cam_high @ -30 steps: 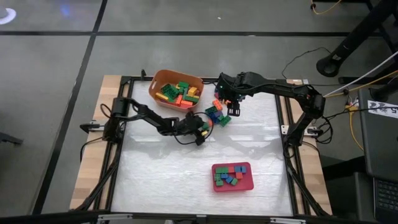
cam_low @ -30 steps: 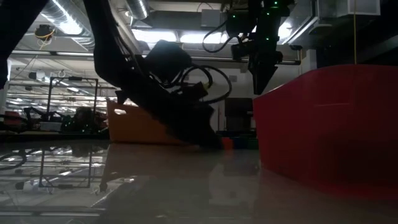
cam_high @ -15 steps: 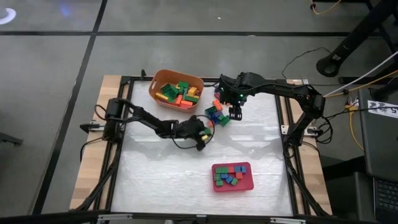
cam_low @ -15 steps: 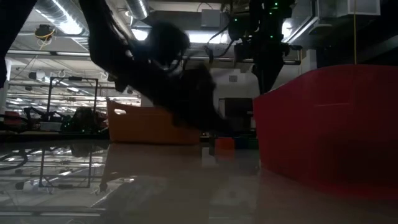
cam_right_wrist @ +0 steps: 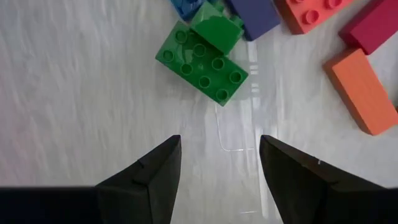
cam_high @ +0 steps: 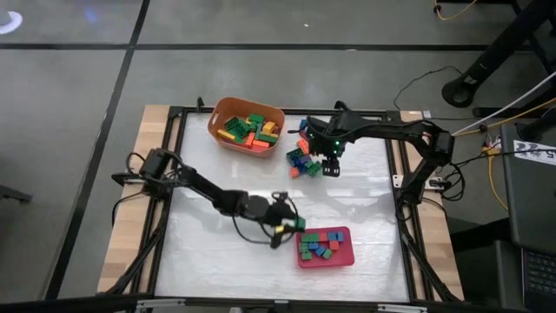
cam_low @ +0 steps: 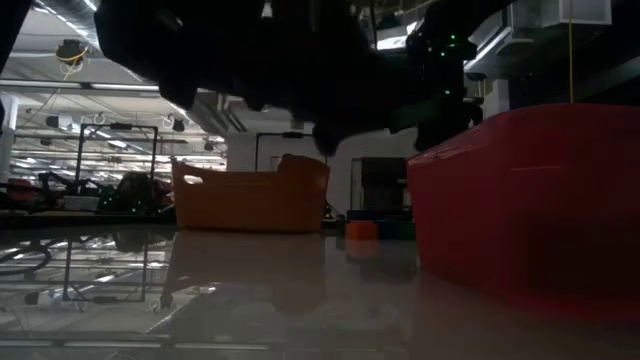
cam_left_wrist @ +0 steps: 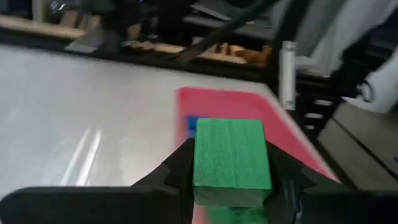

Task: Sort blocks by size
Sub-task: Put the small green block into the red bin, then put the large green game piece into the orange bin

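High view: the left gripper (cam_high: 287, 228) reaches across the table (cam_high: 217, 252) to the far-left corner of the red tray (cam_high: 347, 257), which holds several small blocks. The orange tub (cam_high: 217, 117) at the far side holds longer blocks in green, orange and yellow. A loose pile (cam_high: 300, 159) of blocks lies on the table between the tub and the right gripper (cam_high: 331, 168), which hangs just beside the pile.

Left wrist view: only here is the left gripper's load plain. Its jaws are closed on a small green block (cam_left_wrist: 231, 160), held between the two dark fingers (cam_left_wrist: 168, 177), with the tray (cam_left_wrist: 292, 134) directly ahead and a blue block (cam_left_wrist: 191, 124) visible inside it.

Right wrist view: the right jaws stand open and empty above the bare table (cam_right_wrist: 74, 99). Ahead of the fingers (cam_right_wrist: 152, 171) lies a green eight-stud block (cam_right_wrist: 198, 62) with a smaller green piece (cam_right_wrist: 217, 31) tilted against it; an orange block (cam_right_wrist: 364, 90), a red block (cam_right_wrist: 311, 12) and a purple block (cam_right_wrist: 258, 14) lie farther on.

Low view: the tray wall (cam_low: 520, 200) fills the right side, the tub (cam_low: 250, 200) stands behind, and a few pile blocks (cam_low: 362, 229) show between them. The arms appear only as dark shapes overhead.
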`<state>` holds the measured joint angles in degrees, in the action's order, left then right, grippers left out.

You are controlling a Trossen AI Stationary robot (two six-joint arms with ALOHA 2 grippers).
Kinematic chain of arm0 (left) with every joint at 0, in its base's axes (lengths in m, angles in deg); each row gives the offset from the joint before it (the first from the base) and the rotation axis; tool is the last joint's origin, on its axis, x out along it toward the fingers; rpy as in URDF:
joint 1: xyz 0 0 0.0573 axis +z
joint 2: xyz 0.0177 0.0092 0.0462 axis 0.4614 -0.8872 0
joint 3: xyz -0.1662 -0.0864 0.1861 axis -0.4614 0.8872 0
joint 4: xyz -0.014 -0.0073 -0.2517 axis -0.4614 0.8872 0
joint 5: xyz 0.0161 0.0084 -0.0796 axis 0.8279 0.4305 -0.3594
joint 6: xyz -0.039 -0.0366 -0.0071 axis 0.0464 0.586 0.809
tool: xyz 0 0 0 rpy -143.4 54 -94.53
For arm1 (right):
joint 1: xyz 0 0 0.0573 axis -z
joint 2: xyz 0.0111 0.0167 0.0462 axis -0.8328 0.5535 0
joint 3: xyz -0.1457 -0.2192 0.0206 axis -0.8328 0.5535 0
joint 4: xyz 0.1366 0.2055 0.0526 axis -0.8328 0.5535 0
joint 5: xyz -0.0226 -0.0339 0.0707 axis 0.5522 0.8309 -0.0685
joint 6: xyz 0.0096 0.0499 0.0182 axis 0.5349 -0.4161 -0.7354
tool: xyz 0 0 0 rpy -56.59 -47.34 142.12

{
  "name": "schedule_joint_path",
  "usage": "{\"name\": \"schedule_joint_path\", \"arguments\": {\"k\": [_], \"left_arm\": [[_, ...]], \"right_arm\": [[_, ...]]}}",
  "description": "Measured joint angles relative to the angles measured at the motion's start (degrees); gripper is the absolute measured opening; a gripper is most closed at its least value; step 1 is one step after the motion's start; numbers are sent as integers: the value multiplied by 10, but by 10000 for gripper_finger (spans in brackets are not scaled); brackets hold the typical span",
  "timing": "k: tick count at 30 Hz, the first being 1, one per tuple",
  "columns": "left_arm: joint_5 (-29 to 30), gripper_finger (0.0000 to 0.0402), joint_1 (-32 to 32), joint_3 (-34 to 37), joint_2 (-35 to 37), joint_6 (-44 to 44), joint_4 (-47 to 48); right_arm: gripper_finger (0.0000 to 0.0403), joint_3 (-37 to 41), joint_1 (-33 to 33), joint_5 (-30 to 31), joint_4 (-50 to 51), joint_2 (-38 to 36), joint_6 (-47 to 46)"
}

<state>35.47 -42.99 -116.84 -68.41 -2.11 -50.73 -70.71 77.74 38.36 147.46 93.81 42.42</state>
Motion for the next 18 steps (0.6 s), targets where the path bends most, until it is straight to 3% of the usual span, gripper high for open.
{"name": "schedule_joint_path", "arguments": {"k": [5, 18], "left_arm": [[2, 116, -40, -57, -43, -40, 1], [14, 214, -55, -111, -96, -103, 21]], "right_arm": [[215, 2, 0, 5, -34, 0, 0], [215, 29, 0, 12, -108, 12, 49]]}}
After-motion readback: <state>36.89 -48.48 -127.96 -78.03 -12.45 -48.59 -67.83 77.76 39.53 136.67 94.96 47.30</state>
